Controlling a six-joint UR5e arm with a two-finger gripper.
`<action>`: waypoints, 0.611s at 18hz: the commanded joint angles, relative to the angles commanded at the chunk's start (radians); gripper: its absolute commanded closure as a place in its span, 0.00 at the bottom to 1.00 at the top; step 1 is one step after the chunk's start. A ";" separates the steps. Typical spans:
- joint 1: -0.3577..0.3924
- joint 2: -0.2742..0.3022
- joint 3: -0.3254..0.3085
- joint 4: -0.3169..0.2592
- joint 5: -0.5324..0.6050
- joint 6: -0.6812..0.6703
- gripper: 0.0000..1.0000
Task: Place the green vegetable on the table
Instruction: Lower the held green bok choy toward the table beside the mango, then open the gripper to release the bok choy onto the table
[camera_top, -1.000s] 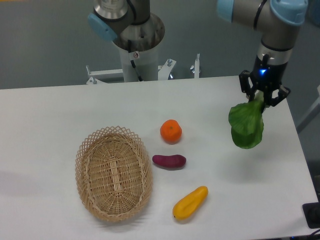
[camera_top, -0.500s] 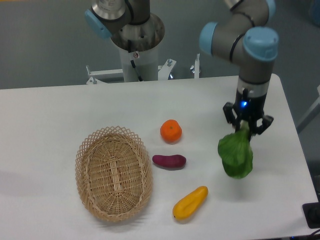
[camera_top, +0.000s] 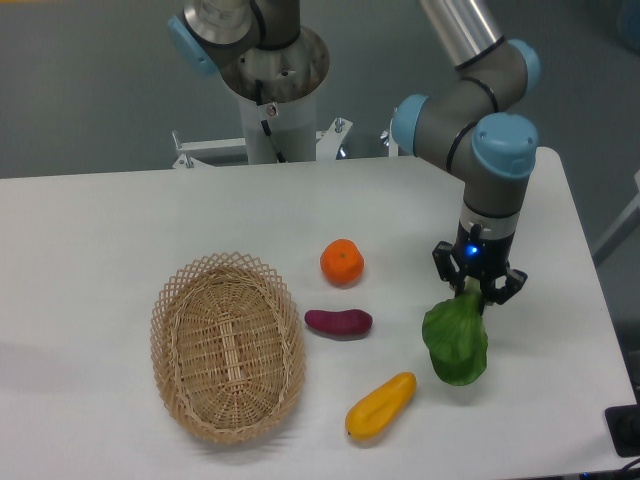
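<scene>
On the right side of the table (camera_top: 120, 210), the green vegetable (camera_top: 456, 340) hangs from the hand (camera_top: 476, 292), which is clamped on its pale stem end. The broad dark leaf droops down and slightly left of the fingers, its lower edge close over the white surface; whether it touches the table cannot be told from this view. A blue light glows on the wrist just above the hand, and the arm (camera_top: 478, 110) rises from there toward the top of the picture.

Just left of the leaf, and a little lower, lies the yellow vegetable (camera_top: 380, 404), slanting up to the right, apart from the leaf. Above it sits the purple sweet potato (camera_top: 338, 322), lying roughly level, and above that the orange (camera_top: 342, 262). The three form a loose column in the middle of the table, none touching another.

Further left is the wicker basket (camera_top: 228, 346), oval and open-weave, with nothing seen inside it. Behind the table stands the arm's grey pedestal (camera_top: 278, 100).
</scene>
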 joint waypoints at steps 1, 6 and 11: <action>0.000 0.000 -0.006 0.000 0.000 0.000 0.56; 0.000 -0.005 -0.009 -0.002 0.000 0.002 0.45; 0.002 0.006 -0.005 -0.002 0.000 -0.008 0.00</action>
